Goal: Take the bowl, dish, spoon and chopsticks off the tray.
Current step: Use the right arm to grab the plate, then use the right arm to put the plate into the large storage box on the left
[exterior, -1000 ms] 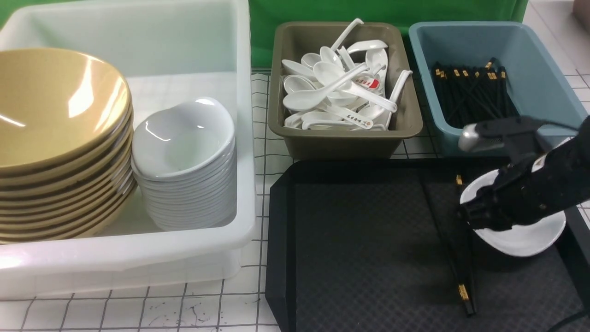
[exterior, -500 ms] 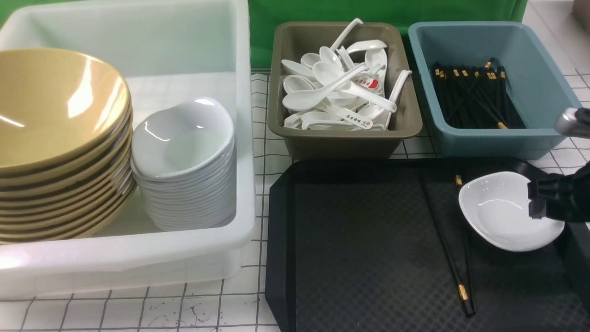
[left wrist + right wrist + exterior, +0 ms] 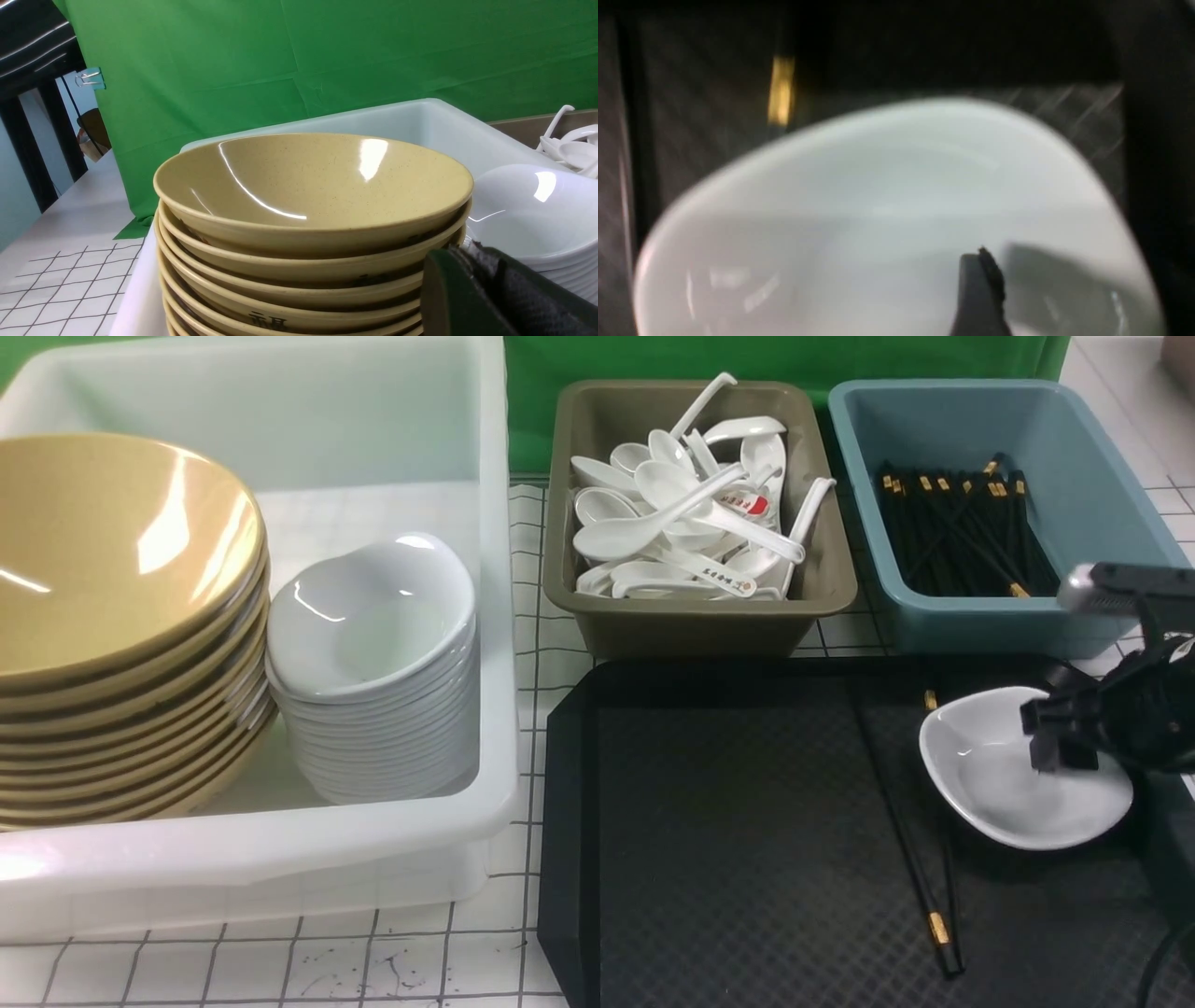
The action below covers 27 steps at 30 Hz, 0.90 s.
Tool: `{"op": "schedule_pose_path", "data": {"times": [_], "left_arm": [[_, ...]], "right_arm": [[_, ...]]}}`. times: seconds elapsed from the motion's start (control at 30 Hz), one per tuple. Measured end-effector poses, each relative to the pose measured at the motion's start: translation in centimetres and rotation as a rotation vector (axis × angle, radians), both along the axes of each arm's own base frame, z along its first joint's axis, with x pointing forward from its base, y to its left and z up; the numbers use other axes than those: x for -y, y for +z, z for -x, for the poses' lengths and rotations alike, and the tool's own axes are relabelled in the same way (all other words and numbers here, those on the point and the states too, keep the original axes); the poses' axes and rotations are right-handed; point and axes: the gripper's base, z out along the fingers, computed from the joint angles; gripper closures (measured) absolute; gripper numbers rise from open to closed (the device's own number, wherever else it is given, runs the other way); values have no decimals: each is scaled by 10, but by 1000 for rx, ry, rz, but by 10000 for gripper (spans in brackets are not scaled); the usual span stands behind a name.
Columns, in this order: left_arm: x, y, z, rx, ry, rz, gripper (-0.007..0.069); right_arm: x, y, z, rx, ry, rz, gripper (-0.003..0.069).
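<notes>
The black tray [image 3: 728, 821] lies at the front right. A small white dish [image 3: 980, 775] sits on its right part, beside the black chopsticks [image 3: 920, 859], which lie lengthwise on the tray. My right gripper [image 3: 1064, 747] hangs open at the dish's right side. One finger [image 3: 978, 289] is over the dish [image 3: 859, 224] interior; the other is hidden. A mustard-yellow bowl [image 3: 112, 551] tops a stack in the white tub [image 3: 373, 859]. My left gripper [image 3: 462, 254] is shut and empty beside that stack [image 3: 308, 186]. White spoons [image 3: 681, 523] fill the olive tub.
The olive tub [image 3: 700, 625] and a blue tub [image 3: 990, 616] holding several black chopsticks stand just behind the tray. A stack of white dishes [image 3: 373, 644] shares the white tub with the bowls. A green cloth hangs at the back.
My right gripper pulled back to the right off the dish with its jaws spreading, then came back left over the dish's right rim. The dish has shifted slightly left.
</notes>
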Motion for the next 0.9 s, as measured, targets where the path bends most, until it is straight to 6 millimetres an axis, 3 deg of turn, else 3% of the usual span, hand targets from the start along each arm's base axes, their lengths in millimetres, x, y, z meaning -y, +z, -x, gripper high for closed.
{"op": "schedule_pose_path", "data": {"times": [0.1, 0.2, 0.27, 0.37, 0.47, 0.53, 0.63, 0.67, 0.77, 0.83, 0.9], "left_arm": [[0, 0, 0, 0, 0, -1, 638], [0, 0, 0, 2, 2, -7, 638], [0, 0, 0, 2, 2, -7, 638], [0, 0, 0, 2, 3, -8, 638], [0, 0, 0, 2, 3, -8, 638], [0, 0, 0, 2, 3, -8, 638], [0, 0, 0, 3, 2, -8, 638], [0, 0, 0, 3, 2, -8, 638], [0, 0, 0, 4, 2, -9, 638], [0, 0, 0, 4, 1, -9, 638], [0, 0, 0, 4, 1, -9, 638]], "right_arm": [[-4, -1, 2, -33, 52, 9, 265], [-11, 3, 4, -47, 89, 1, 410], [-12, 9, 5, -41, 89, -8, 439], [-16, 41, 13, -11, 125, -24, 552], [-23, 72, 23, 51, 162, -41, 590], [-43, 114, 34, 193, 224, -97, 591], [-80, 151, 40, 349, 301, -203, 591], [-104, 166, 42, 428, 342, -266, 591], [-145, 179, 39, 533, 401, -341, 591], [-199, 183, 33, 622, 479, -393, 591], [-227, 181, 26, 643, 514, -411, 591]]}}
